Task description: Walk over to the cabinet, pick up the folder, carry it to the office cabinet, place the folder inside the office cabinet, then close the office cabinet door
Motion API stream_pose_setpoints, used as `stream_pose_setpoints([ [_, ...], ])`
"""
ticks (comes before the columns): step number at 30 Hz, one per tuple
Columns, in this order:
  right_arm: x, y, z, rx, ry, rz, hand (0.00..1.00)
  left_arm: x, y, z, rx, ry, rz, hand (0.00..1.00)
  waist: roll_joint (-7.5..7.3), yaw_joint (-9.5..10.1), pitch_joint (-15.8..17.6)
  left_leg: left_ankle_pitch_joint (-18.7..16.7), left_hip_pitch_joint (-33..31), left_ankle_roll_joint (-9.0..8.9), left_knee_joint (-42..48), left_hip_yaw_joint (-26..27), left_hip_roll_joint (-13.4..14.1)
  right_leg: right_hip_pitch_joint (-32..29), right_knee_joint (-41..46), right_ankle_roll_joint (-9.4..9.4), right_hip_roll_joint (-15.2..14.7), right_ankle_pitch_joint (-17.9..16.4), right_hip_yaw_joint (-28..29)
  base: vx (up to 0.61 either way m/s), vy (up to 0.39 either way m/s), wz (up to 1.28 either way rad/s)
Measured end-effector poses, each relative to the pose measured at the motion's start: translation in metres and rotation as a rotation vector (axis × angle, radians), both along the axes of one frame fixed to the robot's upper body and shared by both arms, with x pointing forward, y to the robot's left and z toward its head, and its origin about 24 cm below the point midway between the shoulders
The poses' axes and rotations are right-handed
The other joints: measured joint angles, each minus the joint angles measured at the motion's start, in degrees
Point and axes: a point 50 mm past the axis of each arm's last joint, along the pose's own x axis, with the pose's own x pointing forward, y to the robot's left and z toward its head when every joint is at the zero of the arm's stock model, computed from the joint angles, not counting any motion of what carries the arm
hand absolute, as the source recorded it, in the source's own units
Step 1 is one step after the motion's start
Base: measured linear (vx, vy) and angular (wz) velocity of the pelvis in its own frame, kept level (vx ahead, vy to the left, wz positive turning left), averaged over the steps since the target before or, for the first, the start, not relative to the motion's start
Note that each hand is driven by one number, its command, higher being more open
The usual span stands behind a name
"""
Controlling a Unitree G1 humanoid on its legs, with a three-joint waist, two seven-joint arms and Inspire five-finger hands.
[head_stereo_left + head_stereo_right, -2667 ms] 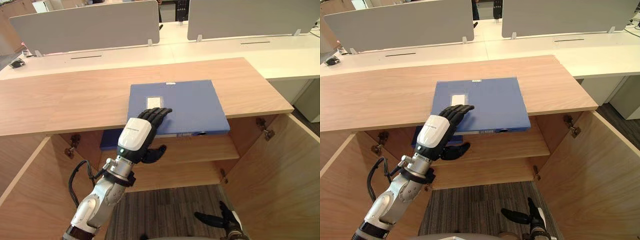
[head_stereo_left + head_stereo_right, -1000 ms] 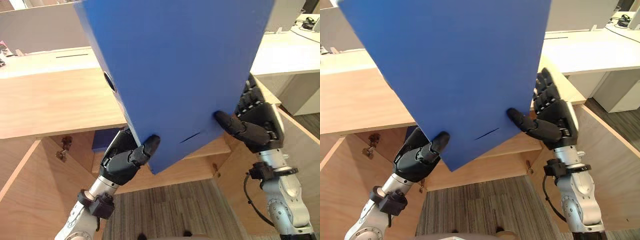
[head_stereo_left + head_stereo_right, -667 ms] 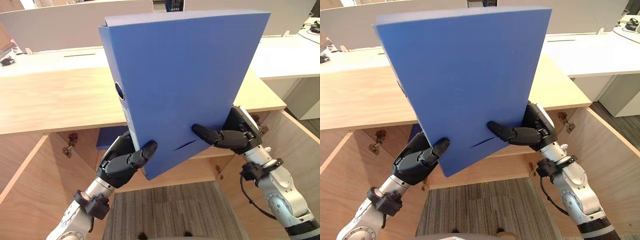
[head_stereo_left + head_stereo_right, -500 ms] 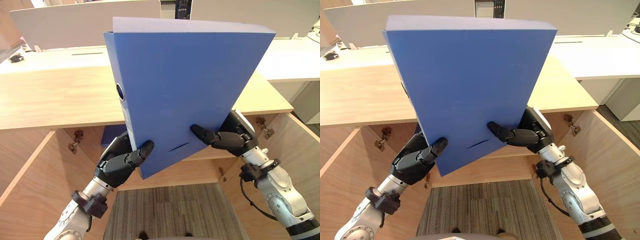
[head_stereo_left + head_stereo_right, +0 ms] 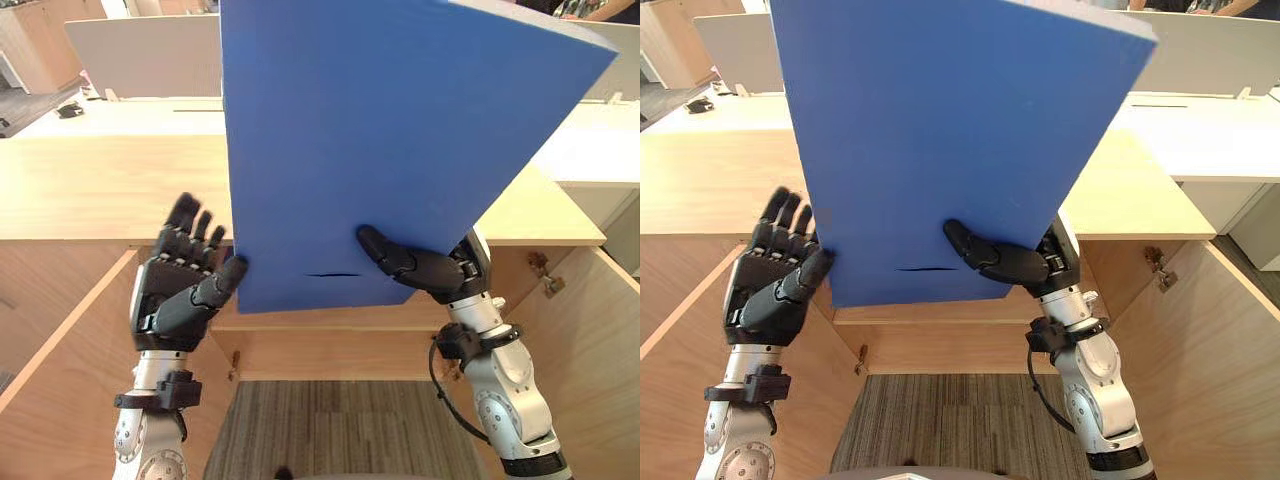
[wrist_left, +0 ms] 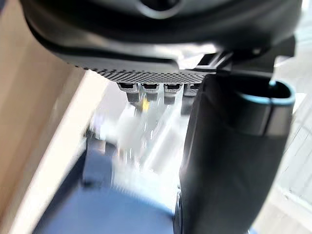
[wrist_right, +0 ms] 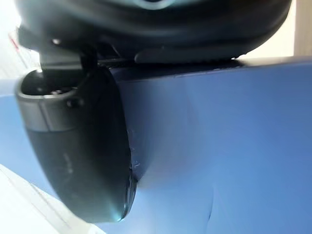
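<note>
Left eye view showed our left hand (image 5: 178, 292) spread open beside the folder (image 5: 400, 140), thumb touching its lower corner. Upright above the cabinet (image 5: 100, 195), it was pinched by our right hand (image 5: 440, 275). We judged it stiff, light, slick: best gripped at both lower corners.

You saw the folder (image 5: 400, 150) as one plain, even blue with no pattern, and the left hand (image 5: 175, 300) and the right hand (image 5: 430, 272) were both black against it. The cabinet (image 5: 100, 190) was light wood with a fine grain, the carpet (image 5: 340, 430) below it was streaked in grey and brown, and behind stood pale grey dividers (image 5: 150, 55) on white desks (image 5: 130, 118).
</note>
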Motion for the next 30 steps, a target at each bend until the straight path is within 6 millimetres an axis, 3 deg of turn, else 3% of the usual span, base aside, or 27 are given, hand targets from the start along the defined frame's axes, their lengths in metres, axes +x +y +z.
stream_pose_setpoints([
  [5, 0.001, -0.011, 0.003, 0.033, -0.017, -0.071, 0.0, -0.024, 0.03, -0.05, 0.047, 0.31, 0.285, 1.0, -0.21, -0.02, -0.1, 0.09, -0.6, 0.08, 0.01, -0.36, -0.05, -0.4, 0.0, -0.01, -0.09, -0.01, -0.45, 0.0, 0.008, 0.05],
  [12, 0.0, 0.002, -0.003, -0.079, -0.008, -0.043, 0.0, -0.048, 0.023, -0.1, 0.182, 0.622, 0.278, 1.0, -0.26, -0.05, -0.08, 0.14, -1.73, 0.06, 0.01, -0.58, 0.01, -1.44, -0.03, -0.01, -0.1, 0.0, -0.72, 0.0, 0.003, 0.01],
  [14, -0.001, 0.011, -0.01, -0.142, 0.013, -0.007, 0.0, -0.054, 0.019, -0.118, 0.188, 0.712, 0.268, 1.0, -0.27, -0.19, -0.07, 0.14, -1.85, 0.06, 0.01, -0.54, 0.09, -1.57, -0.08, -0.01, -0.11, 0.0, -0.69, 0.0, 0.0, 0.0],
  [16, -0.002, 0.026, -0.03, -0.26, 0.064, 0.043, 0.0, -0.063, 0.011, -0.148, 0.186, 0.861, 0.23, 1.0, -0.3, -0.1, -0.05, 0.14, -2.41, 0.06, 0.01, -0.52, 0.26, -2.16, -0.02, -0.01, -0.1, 0.0, -0.68, 0.0, 0.0, 0.0],
  [19, -0.004, 0.042, -0.061, -0.396, 0.154, 0.114, 0.0, -0.075, 0.003, -0.175, 0.197, 1.019, 0.178, 1.0, -0.69, 0.04, 0.44, 0.25, -3.78, 0.04, 0.37, -0.41, 0.46, -3.72, 0.37, -0.08, -0.21, 0.05, -0.57, 0.0, 0.0, 0.0],
  [21, -0.003, 0.056, -0.087, -0.546, 0.207, 0.174, 0.0, -0.075, -0.002, -0.192, 0.236, 1.119, 0.107, 1.0, -1.43, 0.17, 4.19, -0.14, -6.86, -0.16, 2.69, -0.45, 0.89, -6.73, 2.75, -0.38, -0.19, -0.18, -0.55, -0.05, 0.006, 0.01],
  [24, 0.015, 0.065, -0.097, -0.717, 0.18, 0.177, 0.0, -0.055, -0.005, -0.199, 0.299, 1.148, 0.053, 1.0, -1.14, 0.35, 11.04, -3.94, -15.79, 0.2, 14.53, -0.98, 2.61, -12.58, 8.22, -0.77, 0.04, -1.01, -0.58, -0.12, -0.026, 0.03],
  [28, 0.035, 0.064, -0.103, -0.875, 0.157, 0.117, 0.0, -0.036, -0.006, -0.196, 0.316, 1.126, 0.058, 1.0, 1.59, 1.08, 18.3, -9.4, -25.49, 0.06, 27.67, -1.94, 5.0, -21.52, 19.57, -0.88, 0.69, -5.34, -0.59, -0.17, 0.013, 0.02],
  [30, 0.042, 0.064, -0.096, -0.864, 0.141, 0.088, 0.0, -0.022, -0.006, -0.19, 0.328, 1.081, 0.072, 1.0, 2.66, 1.43, 19.47, -10.47, -30.03, 0.22, 31.44, -2.44, 5.2, -26.57, 24.82, -0.93, 0.29, -7.41, -0.66, -0.15, 0.021, 0.07],
])
